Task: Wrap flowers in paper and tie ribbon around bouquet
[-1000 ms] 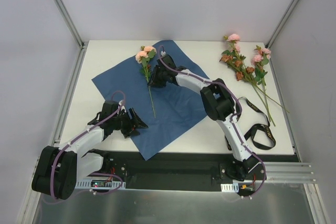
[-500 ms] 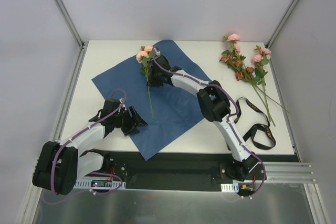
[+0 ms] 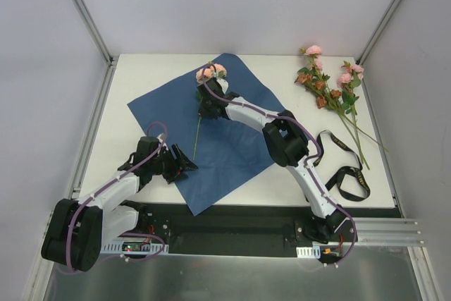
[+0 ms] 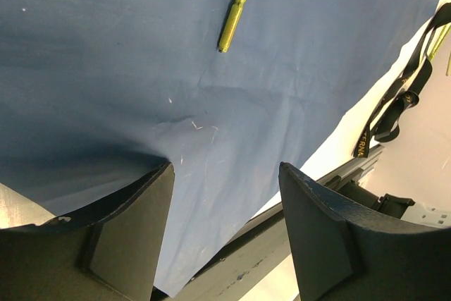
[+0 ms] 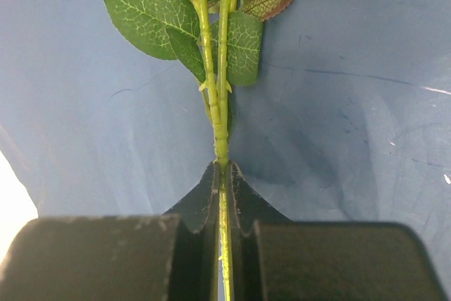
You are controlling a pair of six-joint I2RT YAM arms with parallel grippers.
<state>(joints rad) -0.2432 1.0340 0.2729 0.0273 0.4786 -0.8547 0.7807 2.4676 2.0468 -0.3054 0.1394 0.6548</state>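
The left hand (image 3: 183, 166) hovers over the paper's (image 3: 239, 142) near-left edge, jaws apart, holding nothing. Mid-sheet, the right hand (image 3: 206, 107) is pinched tight on one stem (image 5: 220, 125) just under its leaves, its length running from far to near. The other flowers (image 3: 328, 88) and the ribbon (image 3: 350, 175) lie well off right on the bench (image 3: 282, 68), nearer the right arm.

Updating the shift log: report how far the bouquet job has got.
Done: paper spread flat, navy side up. In hand: right fingers shut on one flower stem over it; left fingers open. Left: the other flowers, wrapping, and the ribbon lying beside the paper.
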